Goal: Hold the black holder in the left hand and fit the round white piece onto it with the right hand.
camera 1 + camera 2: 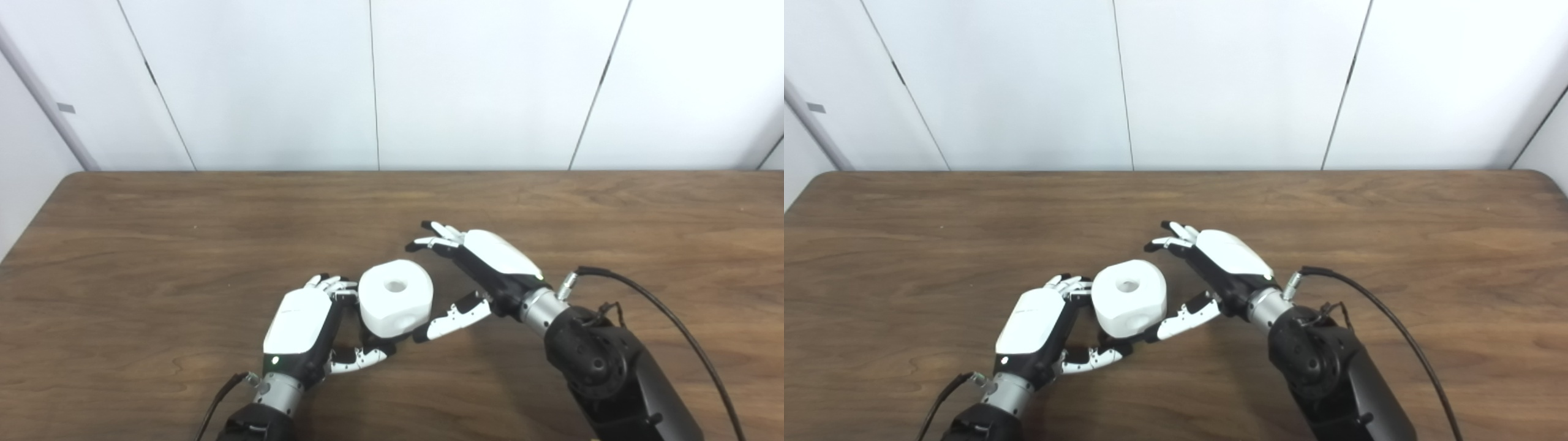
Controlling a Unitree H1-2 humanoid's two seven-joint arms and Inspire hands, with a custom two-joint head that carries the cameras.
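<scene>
**White piece seated between both hands; right hand released**

Position. The round white piece (pixel 395 297) sits near the front centre of the desk (pixel 184 233), directly against the left hand (pixel 306 324). The black holder is almost entirely hidden beneath and behind the piece; only a dark sliver shows at its lower edge, so it cannot be confirmed how fully the piece is seated.

Hands. The left hand is curled around the base under the piece, fingers (pixel 334 283) at the far side and thumb at the near side, apparently clamped on the holder. The right hand (pixel 484 269) is spread and holds nothing; its thumb tip lies just beside the piece's lower right edge, its fingers (pixel 438 236) stand apart from it, behind and to the right.

Handling. The piece looks rigid, smooth moulded plastic, probably light, with a central hole on top and a dimple on the side. Judged slippery on its curved wall; best taken across opposite sides of the wall, thumb against fingers, leaving the top hole unobstructed.

Surroundings. The desk is dark wood-grain laminate, flat, matte. Plain white panelled walls (pixel 478 79) stand behind it. A black cable (pixel 661 312) loops off the right forearm, well apart from the work.
</scene>
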